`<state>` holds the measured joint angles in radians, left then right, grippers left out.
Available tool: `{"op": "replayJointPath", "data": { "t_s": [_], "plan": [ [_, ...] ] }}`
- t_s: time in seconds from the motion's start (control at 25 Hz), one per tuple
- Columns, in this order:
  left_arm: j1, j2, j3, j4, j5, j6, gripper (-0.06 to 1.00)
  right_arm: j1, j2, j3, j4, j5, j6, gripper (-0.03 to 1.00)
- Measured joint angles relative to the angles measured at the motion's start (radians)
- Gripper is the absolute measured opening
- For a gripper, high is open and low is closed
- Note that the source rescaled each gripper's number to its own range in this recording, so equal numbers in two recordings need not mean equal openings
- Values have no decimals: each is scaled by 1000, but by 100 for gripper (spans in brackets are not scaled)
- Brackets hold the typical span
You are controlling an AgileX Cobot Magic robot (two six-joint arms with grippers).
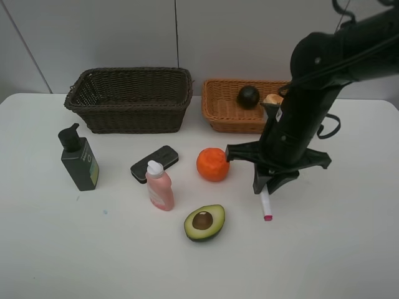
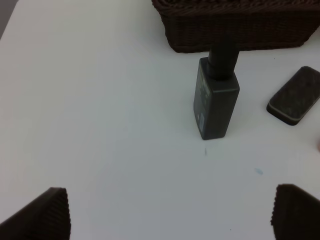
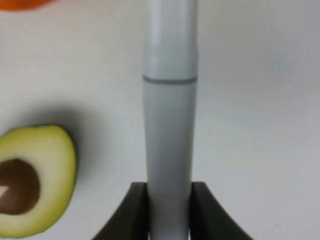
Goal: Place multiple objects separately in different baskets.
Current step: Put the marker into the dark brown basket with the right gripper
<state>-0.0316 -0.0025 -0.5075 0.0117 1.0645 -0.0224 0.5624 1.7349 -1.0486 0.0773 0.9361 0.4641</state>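
My right gripper [image 1: 264, 187] is shut on the white pink-tipped marker [image 1: 267, 205], whose pink end points at the table's front. In the right wrist view both fingers [image 3: 131, 212] press the marker [image 3: 170, 125]. The halved avocado [image 1: 204, 222] lies cut side up, and the orange [image 1: 212, 164] sits close beside the gripper. A pink white-capped bottle [image 1: 159, 185], the black flat device [image 1: 154, 163] and the dark green pump bottle [image 1: 79, 159] stand left of them. My left gripper [image 2: 170, 215] hangs open, well short of the pump bottle [image 2: 216, 102].
The dark brown basket [image 1: 128, 99] stands at the back left. In the light orange-tan basket [image 1: 227, 115] beside it sit the dark mangosteen [image 1: 248, 96] and the tan round fruit [image 1: 272, 98], which my right arm partly hides. The left wrist view shows the dark basket [image 2: 235, 25] and device [image 2: 295, 95].
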Motion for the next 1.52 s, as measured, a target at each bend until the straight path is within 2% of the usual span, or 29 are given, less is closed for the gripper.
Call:
{"op": "replayJointPath", "data": {
  "t_s": [0.2,0.36,0.6,1.0,1.28,1.52],
  "plan": [
    [0,0,0,0,0,0,100,0,-80,-195,-103,125,0,1],
    [0,0,0,0,0,0,100,0,-78,-364,-174,130,-8,1],
    [0,0,0,0,0,0,100,0,12,-554,-203,-1,-146,1],
    [0,0,0,0,0,0,100,3,392,-906,-18,-117,-426,1],
    [0,0,0,0,0,0,100,47,546,-1080,-2,-192,-473,1],
    [0,0,0,0,0,0,100,73,632,-1105,1,-272,-475,1]
  ]
}}
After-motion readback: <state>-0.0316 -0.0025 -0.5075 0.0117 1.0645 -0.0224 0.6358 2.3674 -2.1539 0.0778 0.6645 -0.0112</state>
